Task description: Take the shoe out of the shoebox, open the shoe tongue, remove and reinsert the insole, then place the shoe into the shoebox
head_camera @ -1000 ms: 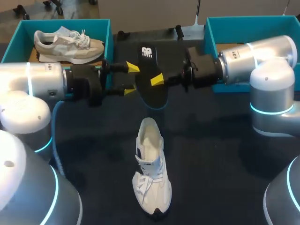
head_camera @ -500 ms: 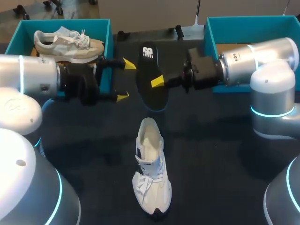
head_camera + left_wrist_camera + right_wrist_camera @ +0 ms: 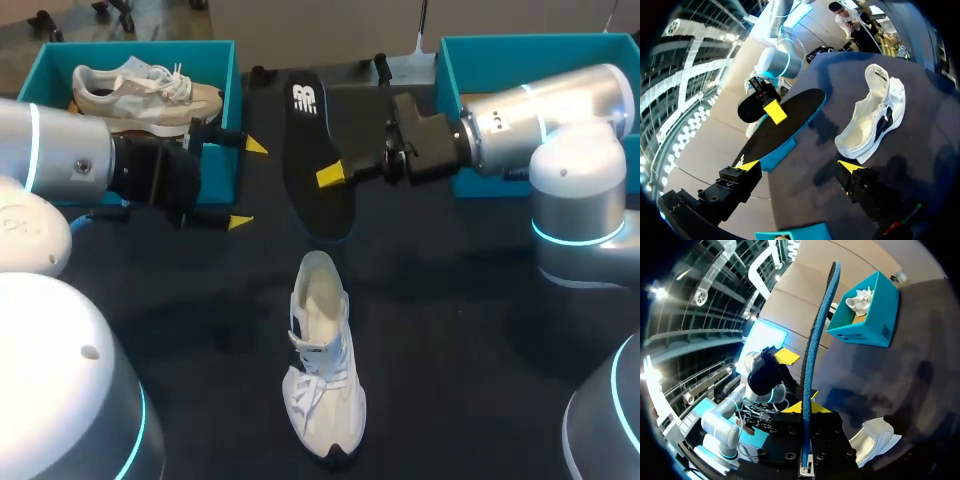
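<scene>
The white shoe (image 3: pixel 325 365) lies on the dark counter (image 3: pixel 480 330), nearer the robot than either pincer. Its laces face up and its heel end, with the mouth gaping, is turned toward the pincers. In the left wrist view it sits ahead of the left pincer's fingers, off to one side, and touches neither arm.

The left pincer (image 3: pixel 247 184) hangs above the counter with its yellow tips spread wide and nothing between them. Just ahead of its fingers, apart from both tips, is the black insole (image 3: pixel 318 165), held up off the counter. The right pincer (image 3: pixel 335 172) is pinching that insole at about mid-length. One yellow tip lies on the dark top face and the other finger is hidden behind it. In the right wrist view the insole stands edge-on between the fingers, showing a blue edge.

Beyond the left pincer sits a teal shoebox (image 3: pixel 225 60) holding a beige shoe (image 3: pixel 145 90). Behind the right pincer, beside its arm, is a second teal shoebox (image 3: pixel 450 60). I cannot tell what it holds.
</scene>
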`<action>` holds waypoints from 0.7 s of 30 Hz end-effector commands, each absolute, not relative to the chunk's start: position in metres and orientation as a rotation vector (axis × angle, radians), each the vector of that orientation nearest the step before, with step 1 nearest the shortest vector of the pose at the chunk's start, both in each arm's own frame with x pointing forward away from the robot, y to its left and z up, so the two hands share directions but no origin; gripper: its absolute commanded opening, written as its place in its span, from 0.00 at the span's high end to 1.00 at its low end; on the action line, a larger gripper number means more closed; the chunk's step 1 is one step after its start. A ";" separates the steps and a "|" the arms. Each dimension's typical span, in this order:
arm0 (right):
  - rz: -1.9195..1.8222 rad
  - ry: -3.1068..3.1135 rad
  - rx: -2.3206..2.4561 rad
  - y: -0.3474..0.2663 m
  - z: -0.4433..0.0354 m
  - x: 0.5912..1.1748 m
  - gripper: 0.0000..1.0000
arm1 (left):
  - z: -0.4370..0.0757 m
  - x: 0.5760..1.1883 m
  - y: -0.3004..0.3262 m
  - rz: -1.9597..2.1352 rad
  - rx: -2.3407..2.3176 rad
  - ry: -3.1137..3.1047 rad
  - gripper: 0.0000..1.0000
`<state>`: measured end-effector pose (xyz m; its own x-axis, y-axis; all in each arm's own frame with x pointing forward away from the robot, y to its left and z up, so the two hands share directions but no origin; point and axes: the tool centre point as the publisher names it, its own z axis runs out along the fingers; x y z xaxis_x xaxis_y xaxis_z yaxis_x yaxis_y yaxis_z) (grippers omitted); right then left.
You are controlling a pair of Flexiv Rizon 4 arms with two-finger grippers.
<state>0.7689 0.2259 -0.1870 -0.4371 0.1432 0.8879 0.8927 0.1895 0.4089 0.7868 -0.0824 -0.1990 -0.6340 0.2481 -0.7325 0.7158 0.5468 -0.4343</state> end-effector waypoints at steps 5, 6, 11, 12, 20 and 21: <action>-1.304 -1.743 -0.985 0.226 -0.186 0.768 1.00 | -0.191 0.785 -0.086 -0.913 0.820 2.302 0.00; -1.304 -1.743 -0.985 0.226 -0.186 0.768 1.00 | -0.191 0.785 -0.086 -0.913 0.820 2.302 0.00; -1.317 -1.757 -1.013 0.225 -0.190 0.766 1.00 | -0.201 0.772 -0.083 -0.909 0.768 2.353 0.00; -1.318 -1.782 -1.018 0.224 -0.193 0.762 1.00 | -0.206 0.769 -0.083 -0.886 0.752 2.391 0.00; -1.476 -1.786 -1.018 0.221 -0.202 0.756 1.00 | -0.238 0.735 -0.072 -1.008 0.570 2.589 0.00; -1.489 -1.779 -1.021 0.221 -0.203 0.756 1.00 | -0.238 0.735 -0.072 -1.008 0.570 2.589 0.00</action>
